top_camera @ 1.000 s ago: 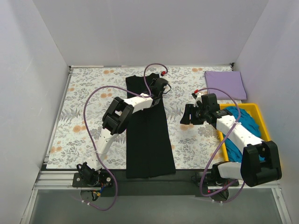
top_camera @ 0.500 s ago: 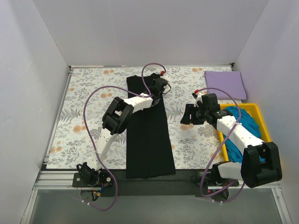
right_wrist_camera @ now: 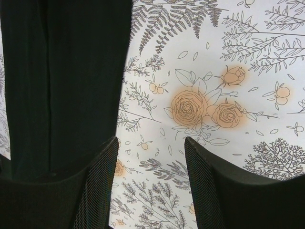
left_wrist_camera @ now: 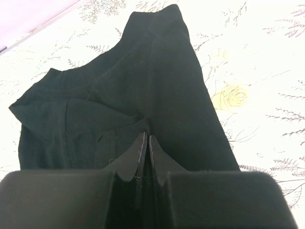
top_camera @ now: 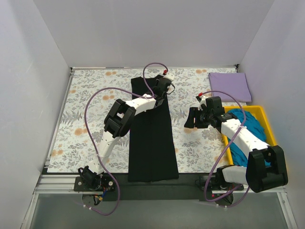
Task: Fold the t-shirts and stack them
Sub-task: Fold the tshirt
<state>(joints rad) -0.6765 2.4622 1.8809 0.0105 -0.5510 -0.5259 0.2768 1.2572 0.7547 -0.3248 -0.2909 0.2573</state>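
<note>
Cloth-tugging at the far end of the table: the left gripper (top_camera: 157,90), its fingers pressed together on a pinch of the black t-shirt (top_camera: 152,138) near the collar end, has edged a little to the right over the past second. The garment's top edge has drifted slightly with it. The shirt lies as a long narrow strip down the middle of the floral cloth (top_camera: 90,105), its hem at the near edge by the arm bases, both sides already turned in lengthwise.

The right gripper (top_camera: 189,119) has scarcely moved. It hovers with its fingers apart and nothing between them, just beside the strip's right edge, over bare print.

The small pull looks like a straightening of the strip, not a new fold: the collar end sits a touch squarer, while the lower half lies as it did a second ago. By that reading the lengthwise stage is finished and the crosswise folds are still to come.

A lavender t-shirt (top_camera: 229,86) lies folded flat in the far right corner, likely the start of the stack. A teal t-shirt (top_camera: 248,126) is heaped, unfolded, in the yellow tray (top_camera: 263,114) on the right. Much of the job appears to lie ahead.
</note>
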